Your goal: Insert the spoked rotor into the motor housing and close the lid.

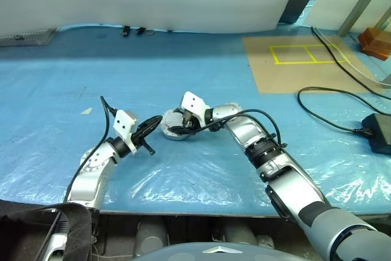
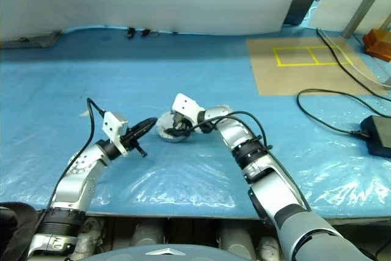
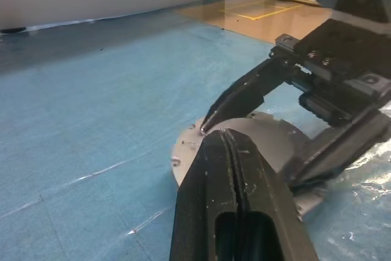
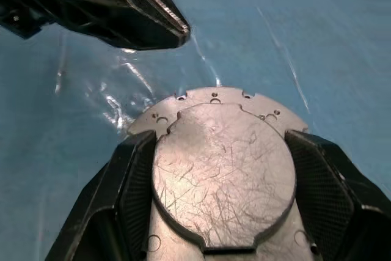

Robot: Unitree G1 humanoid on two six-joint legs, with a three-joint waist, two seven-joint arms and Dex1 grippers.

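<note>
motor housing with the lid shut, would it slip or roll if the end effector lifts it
The round grey metal motor housing, closed by its plain scratched lid, looks rigid and probably heavy for its size. Its smooth metal edge could slip between the right end effector fingers flanking it. Lying flat on the blue plastic sheet, it seems unlikely to roll.

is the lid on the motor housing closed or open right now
Closed. The lid lies flat on the motor housing, plain scratched face up, with the right hand straddling it.
</note>
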